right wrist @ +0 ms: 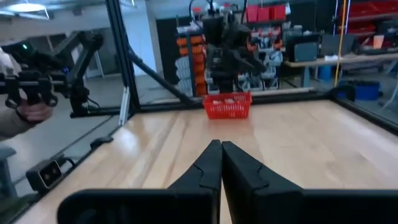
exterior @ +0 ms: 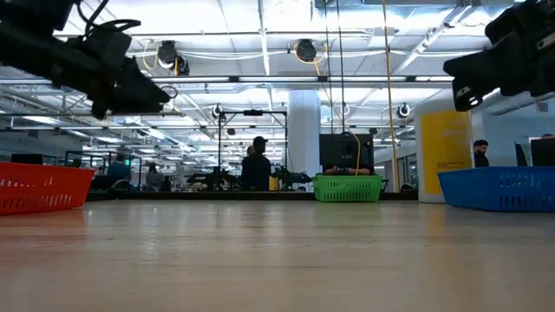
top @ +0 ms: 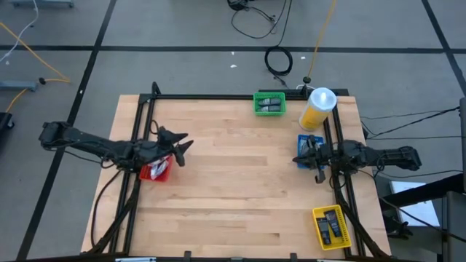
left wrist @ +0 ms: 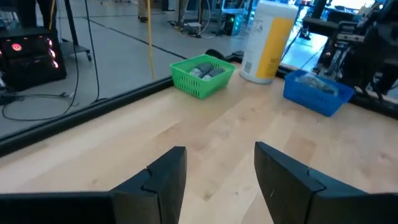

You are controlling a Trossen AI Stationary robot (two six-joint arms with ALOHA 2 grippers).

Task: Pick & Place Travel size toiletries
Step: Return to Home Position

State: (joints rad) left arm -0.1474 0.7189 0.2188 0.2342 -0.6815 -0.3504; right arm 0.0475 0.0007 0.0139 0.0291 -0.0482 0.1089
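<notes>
Small toiletries lie in baskets. Grey packets (top: 269,104) fill the green basket (left wrist: 186,84) at the far edge. Dark tubes (top: 329,225) sit in the yellow basket (top: 342,236) at the near right corner. My left gripper (left wrist: 217,155) is open and empty. It hovers above the table beside the red basket (top: 154,172), pointing toward the table's right. My right gripper (right wrist: 221,146) is shut and empty. It is raised over the blue basket (top: 309,143), pointing toward the table's left. Grey items lie inside the blue basket and white packets inside the red one.
A tall yellow bottle with a white cap (top: 318,108) stands between the green and blue baskets. A black frame (top: 218,97) runs along the table's edges. Bare wood (top: 240,182) fills the table's middle. A person's hand (right wrist: 28,112) holds a device beyond the table's near side.
</notes>
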